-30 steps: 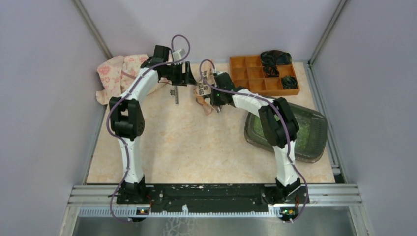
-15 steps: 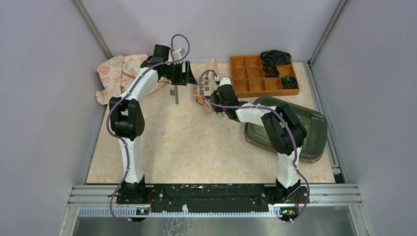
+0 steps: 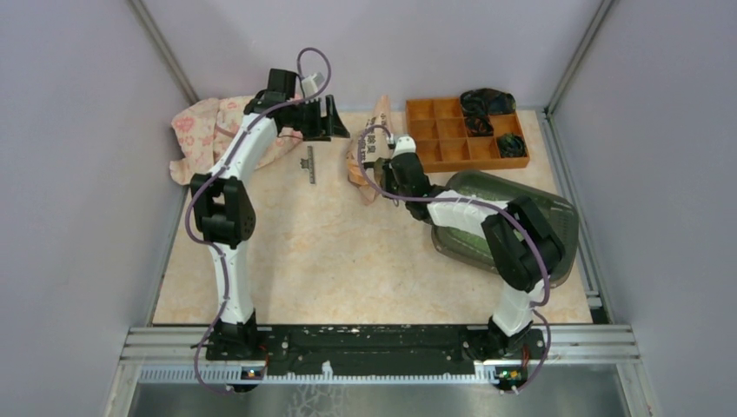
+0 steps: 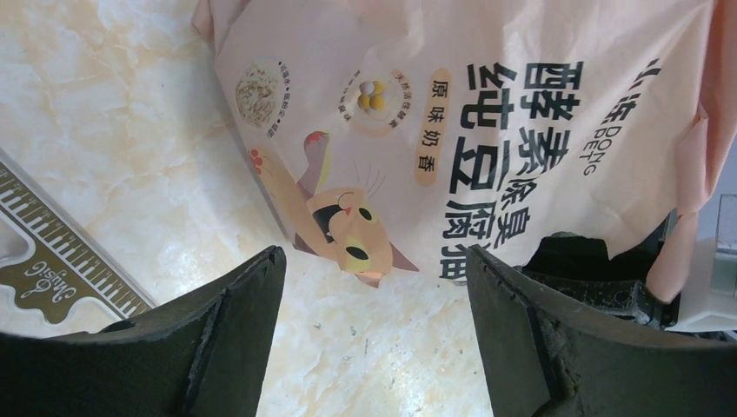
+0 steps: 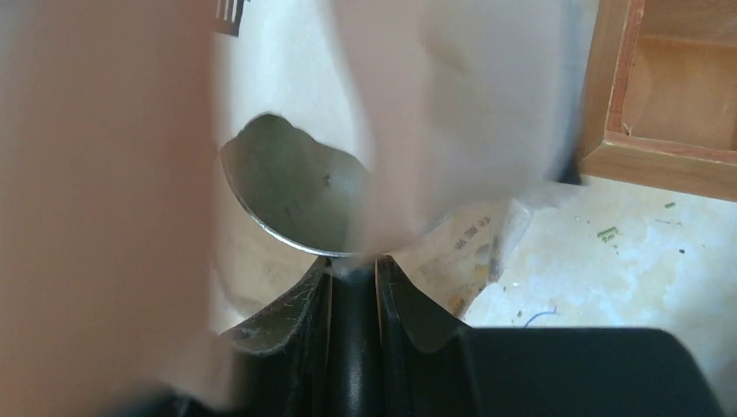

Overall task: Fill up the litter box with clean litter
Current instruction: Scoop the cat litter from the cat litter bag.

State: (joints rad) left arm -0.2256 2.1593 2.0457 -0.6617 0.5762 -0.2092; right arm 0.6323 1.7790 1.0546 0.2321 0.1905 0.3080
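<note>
The litter box (image 3: 556,261) is a dark grey-green tray at the right, partly under my right arm. Light-green clean litter (image 3: 546,228) shows in its right half. A pink printed bag (image 3: 368,148) (image 4: 434,113) stands at the back middle. My right gripper (image 3: 382,163) (image 5: 354,261) is shut on the dark handle of a grey scoop (image 5: 291,187), whose bowl sits inside the bag's mouth. The bag's pink wall (image 5: 104,174) blurs across that view. Just left of the bag, my left gripper (image 3: 334,122) (image 4: 374,254) hangs open, holding nothing.
An orange compartment tray (image 3: 434,130) (image 5: 660,87) with dark items stands at the back right, close to the bag. A ruler (image 3: 310,165) (image 4: 52,261) lies below my left gripper. A pink patterned cloth (image 3: 204,130) lies at the back left. A few green grains (image 5: 608,233) dot the tabletop.
My right arm has risen a little, with the scoop in the bag, and the bag now stands up taller. The left gripper rose a little.
</note>
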